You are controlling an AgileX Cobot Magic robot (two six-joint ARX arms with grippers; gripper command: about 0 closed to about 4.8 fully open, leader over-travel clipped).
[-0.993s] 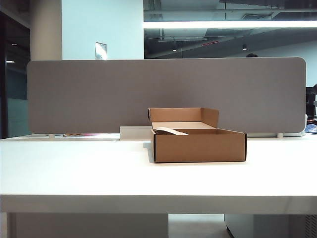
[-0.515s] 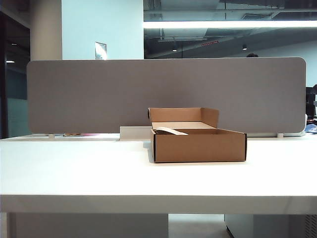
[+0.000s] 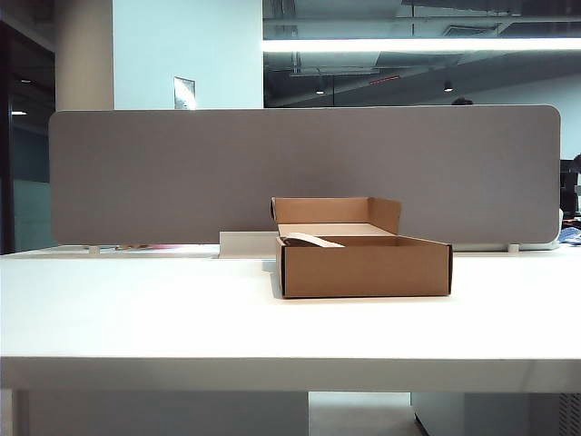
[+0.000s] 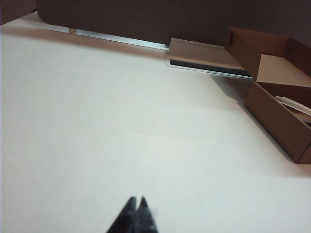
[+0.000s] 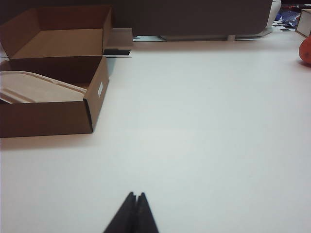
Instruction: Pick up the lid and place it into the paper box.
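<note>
The lid (image 5: 34, 87) lay inside the paper box (image 5: 48, 116). It was pale and flat, and one end sat tilted up against the box wall, so a bit of it poked above the rim. From the front, only that raised edge of the lid (image 3: 313, 240) showed over the low brown wall of the paper box (image 3: 363, 268). From my left side I could see just a thin pale strip of the lid (image 4: 294, 104) in the paper box (image 4: 277, 121).

The box had its back flap standing up, with slanted tabs at the sides. It sat on the white counter (image 3: 136, 309), a little to the right of the middle. Behind it stood a long grey screen (image 3: 182, 173), and a low white block (image 3: 247, 243) sat at the foot of the screen, just beside the box.

My left tool (image 4: 135, 201) was pinched tight with nothing in it. It hung over the bare counter (image 4: 121, 121), well apart from the box. My right tool (image 5: 135, 196) was pinched tight too, and held nothing. It hung over the bare counter (image 5: 204, 121), on the other side of the box and apart from it. Far off at the counter's edge I saw part of something orange (image 5: 306, 48), too cut off to tell what it was.
</note>
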